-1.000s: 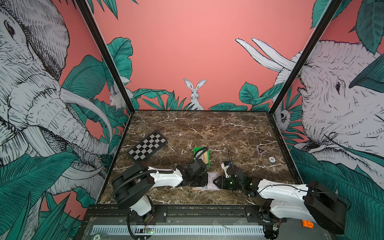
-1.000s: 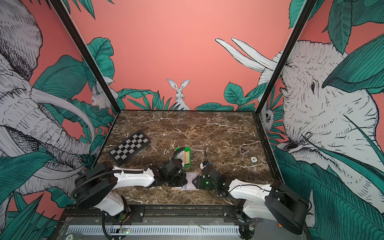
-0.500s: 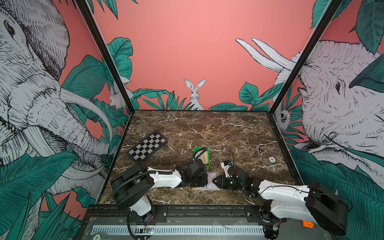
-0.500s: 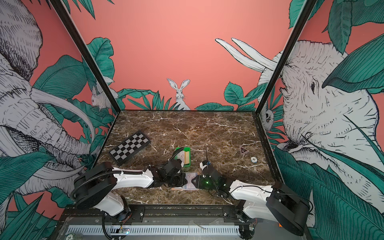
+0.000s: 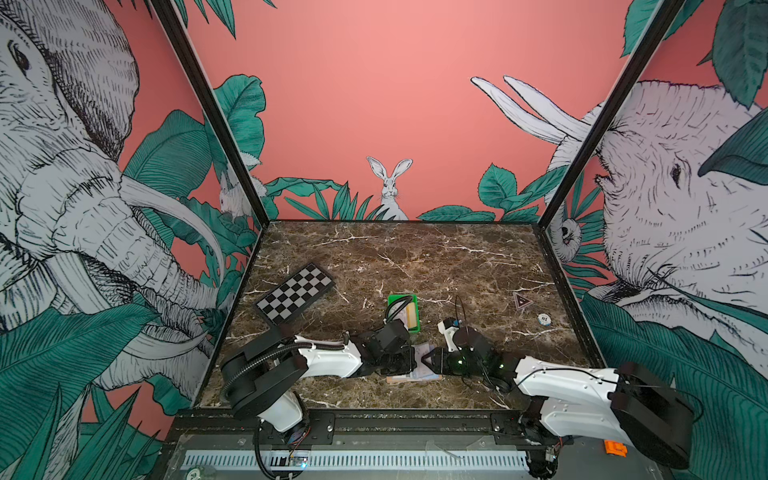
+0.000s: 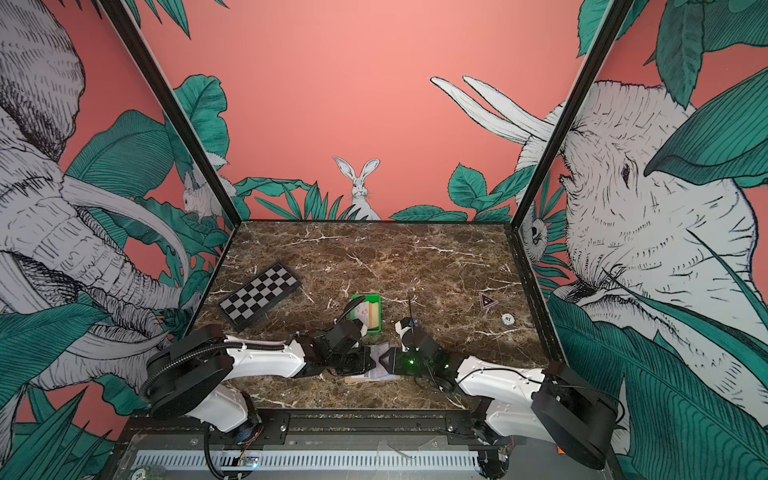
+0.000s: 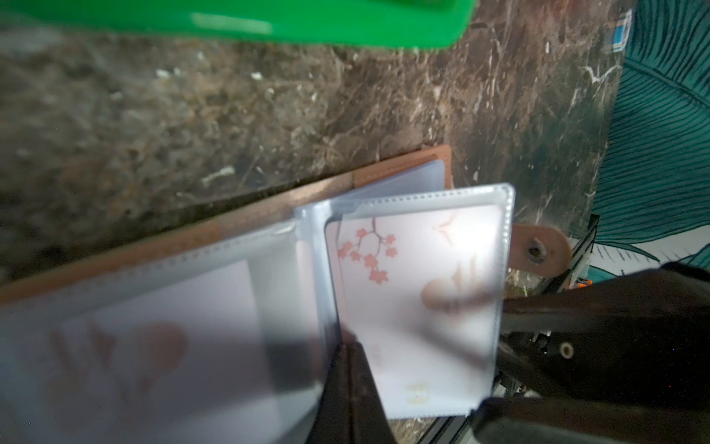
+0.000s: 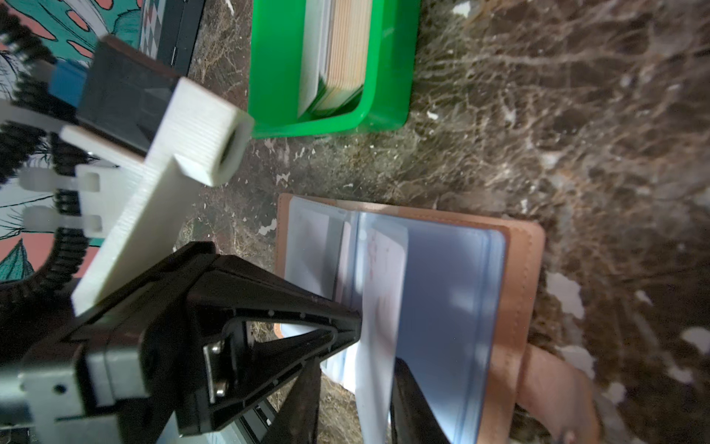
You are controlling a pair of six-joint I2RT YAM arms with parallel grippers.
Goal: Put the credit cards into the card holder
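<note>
The tan card holder point(image 5: 400, 379) point(image 6: 360, 379) lies open near the table's front edge, pale sleeves up. In the left wrist view a white credit card point(image 7: 415, 288) with pink blossoms sits inside one clear sleeve. My left gripper point(image 7: 347, 346) point(image 5: 415, 360) is shut, its tip pinching that sleeve's edge. In the right wrist view the same sleeve and card point(image 8: 384, 276) stand upright between the fingers of my right gripper point(image 8: 353, 369) point(image 5: 427, 361). The right gripper's jaws are apart, with marble showing beside the sleeve. More credit cards point(image 8: 342, 57) point(image 5: 411, 313) stand stacked in a green tray point(image 8: 276, 77) point(image 5: 401, 298).
A black-and-white checkered board point(image 5: 295, 293) point(image 6: 259, 297) lies at the back left. A small round token point(image 5: 544, 319) and a triangular sticker point(image 5: 523, 300) lie at the right. Walls close in the table on three sides.
</note>
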